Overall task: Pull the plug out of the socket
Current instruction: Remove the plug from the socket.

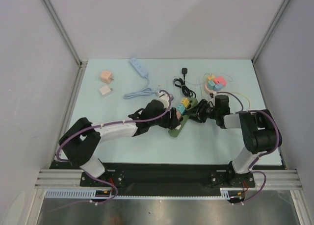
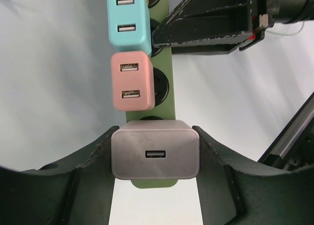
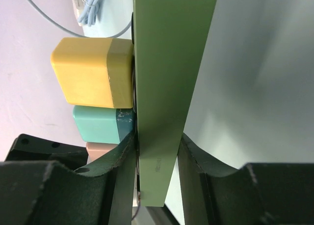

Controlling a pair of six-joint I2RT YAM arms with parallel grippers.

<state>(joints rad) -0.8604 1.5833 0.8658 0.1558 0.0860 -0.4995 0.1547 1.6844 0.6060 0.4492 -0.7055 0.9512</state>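
My left hand (image 2: 156, 154) is pinching the grey plug (image 2: 156, 161), one dark finger (image 2: 93, 159) pressed on each of its short sides, with the plug's single port facing the wrist camera. The grey plug sits over the near end of the green socket strip (image 2: 169, 105), and as far as I can read it, it is seated there. Along the same strip, a pink plug (image 2: 132, 80) stands just beyond it and a teal plug (image 2: 128, 19) next after that, each in its own socket. My right hand (image 3: 158, 156) clamps the strip edge-on, its fingers (image 3: 122, 161) pressed against the two broad faces. From that wrist view I also see a yellow plug (image 3: 91, 70) on the strip beside the teal one. From above, both hands meet at the strip near the middle of the counter (image 1: 137, 149). Farther out lie a loose pink charger (image 1: 105, 77), a white charger (image 1: 105, 90), a pale power strip (image 1: 138, 66) with its coiled cable, a black corded plug (image 1: 184, 71) and a cluster of coloured plugs (image 1: 215, 82).
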